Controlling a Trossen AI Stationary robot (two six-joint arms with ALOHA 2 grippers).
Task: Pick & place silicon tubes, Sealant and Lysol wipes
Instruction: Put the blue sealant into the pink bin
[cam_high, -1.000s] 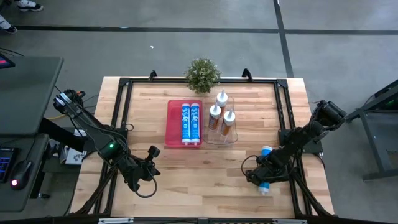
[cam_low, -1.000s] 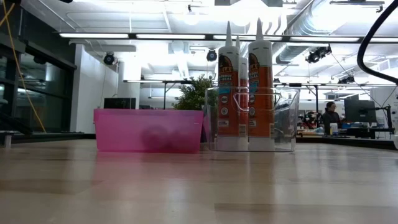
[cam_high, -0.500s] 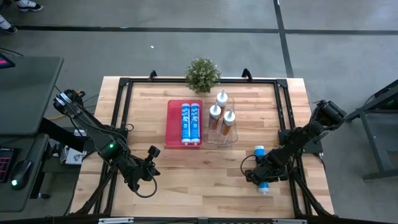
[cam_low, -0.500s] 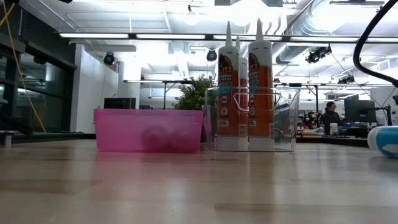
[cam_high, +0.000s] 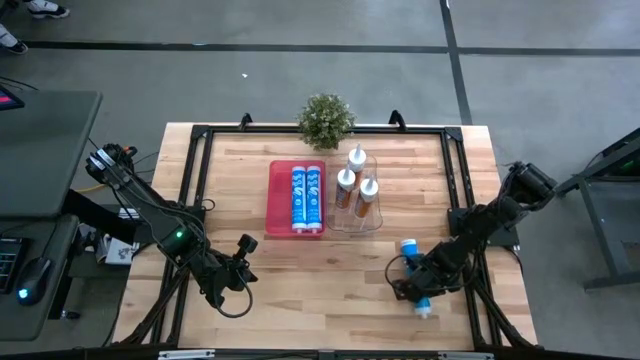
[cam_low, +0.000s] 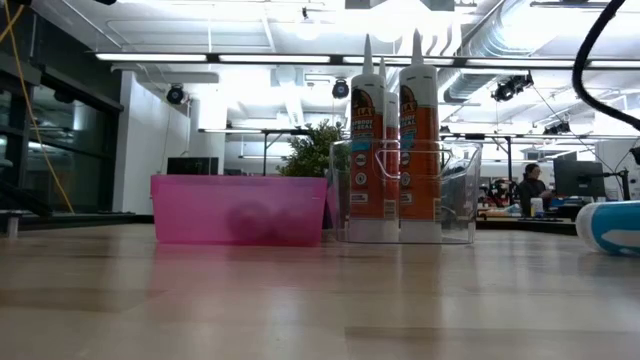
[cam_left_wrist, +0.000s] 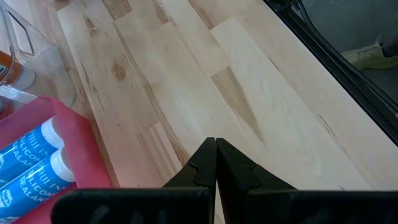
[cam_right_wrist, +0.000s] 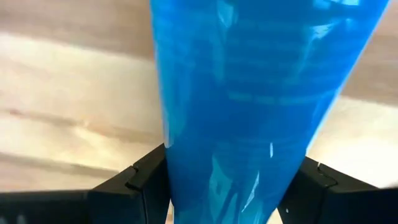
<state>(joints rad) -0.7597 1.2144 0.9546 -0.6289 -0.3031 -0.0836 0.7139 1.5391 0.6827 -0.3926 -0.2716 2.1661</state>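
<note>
A blue silicone tube with a white cap lies lengthwise in my right gripper (cam_high: 418, 280) at the table's right near part. Its end shows at the right edge of the low view (cam_low: 610, 226), and it fills the right wrist view (cam_right_wrist: 249, 93). Two blue silicone tubes (cam_high: 306, 198) lie in a pink tray (cam_high: 277, 200). Three sealant tubes (cam_high: 356, 185) stand upright in a clear bin (cam_high: 372, 222). My left gripper (cam_high: 245, 252) is shut and empty over the left near part of the table; it also shows in the left wrist view (cam_left_wrist: 216, 147). My right gripper pinches the tube's blue body (cam_right_wrist: 186, 168) between its two fingers (cam_right_wrist: 144, 177), one on each side. The fingers lie across the tube. The tube lies about level, its capped end (cam_high: 408, 245) toward the far edge. I cannot tell whether it touches the table.
A small potted plant (cam_high: 325, 120) stands at the far edge behind the tray and bin. A black frame (cam_high: 455, 180) runs around the tabletop. Bare wood (cam_high: 320, 270) lies between the two grippers.
My right gripper has moved the tube a little toward the near edge. The tube has turned a little, its capped end swinging left, and its end has come into the low view at the right edge.
</note>
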